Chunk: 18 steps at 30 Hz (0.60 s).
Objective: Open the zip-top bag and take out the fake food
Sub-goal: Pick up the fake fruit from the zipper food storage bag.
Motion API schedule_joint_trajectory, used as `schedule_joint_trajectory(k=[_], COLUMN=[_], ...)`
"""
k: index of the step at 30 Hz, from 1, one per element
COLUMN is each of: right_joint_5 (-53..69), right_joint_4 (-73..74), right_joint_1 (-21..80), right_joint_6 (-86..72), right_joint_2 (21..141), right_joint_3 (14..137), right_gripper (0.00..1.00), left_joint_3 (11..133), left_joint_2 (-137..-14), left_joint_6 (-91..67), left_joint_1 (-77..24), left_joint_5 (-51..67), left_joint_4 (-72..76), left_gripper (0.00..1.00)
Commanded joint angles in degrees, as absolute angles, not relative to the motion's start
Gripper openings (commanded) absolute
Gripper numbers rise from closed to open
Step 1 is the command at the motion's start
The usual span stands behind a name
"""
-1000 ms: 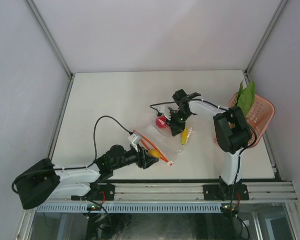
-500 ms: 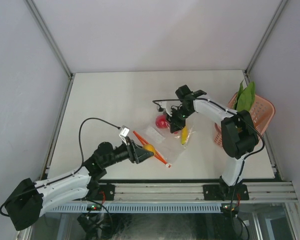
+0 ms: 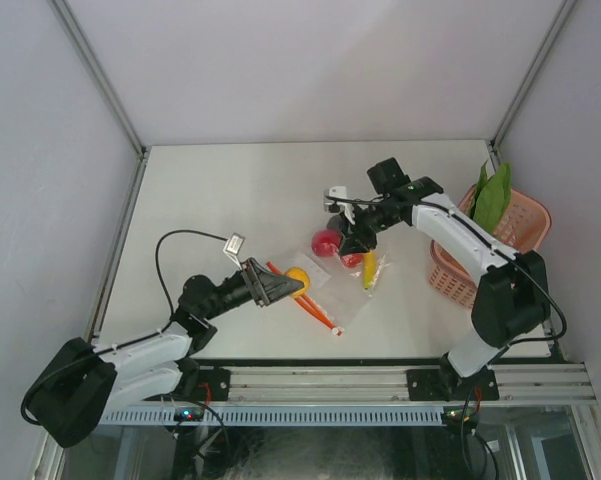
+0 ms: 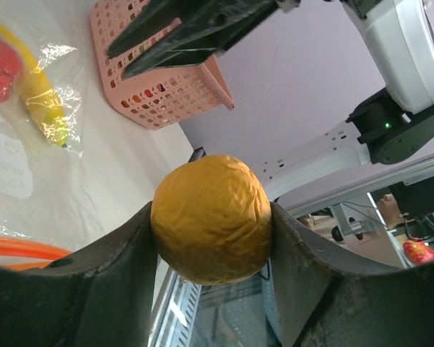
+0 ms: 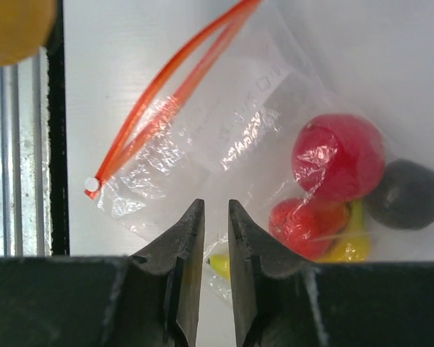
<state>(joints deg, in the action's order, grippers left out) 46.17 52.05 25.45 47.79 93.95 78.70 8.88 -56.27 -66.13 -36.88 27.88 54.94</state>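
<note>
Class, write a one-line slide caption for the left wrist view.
Left gripper holds an orange toy fruit, with the pink basket beyond.

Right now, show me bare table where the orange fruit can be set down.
Best for the orange fruit: the far half of the table, bare between the back wall and the zip-top bag, widest toward the left edge. Crowded: around the bag, and the right edge by the pink basket.

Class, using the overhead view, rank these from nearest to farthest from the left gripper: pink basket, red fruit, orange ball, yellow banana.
1. orange ball: held between the jaws of the left gripper.
2. red fruit: a little beyond, up and to the right.
3. yellow banana: further right, past the red fruit.
4. pink basket: far right side, clearly farthest.
</note>
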Motion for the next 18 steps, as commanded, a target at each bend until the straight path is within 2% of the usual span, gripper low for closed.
schedule_joint_trajectory(k=[1,9,18], right_joint_5=[52.83,62.66,70.78], right_joint_4=[50.87,49.67,42.29], right_joint_1=[24.92,24.28,24.27], right_joint_6=[49.86,50.33,47.60], right_joint_2=[88.38,83.19,78.35], right_joint_3=[77.72,75.88,70.78], right_gripper=[0.20,0.29,0.56], left_joint_3=[12.43,13.23,12.94], left_joint_2=[-59.56,-65.13,-69.29], left_joint_6=[-71.56,-75.27,-77.45], left_joint_1=[-35.53,-35.42,-35.42], left_joint_5=[31.60,32.08,32.69], left_joint_4=[64.35,71.81,75.74], left_gripper=[0.05,0.05,0.04])
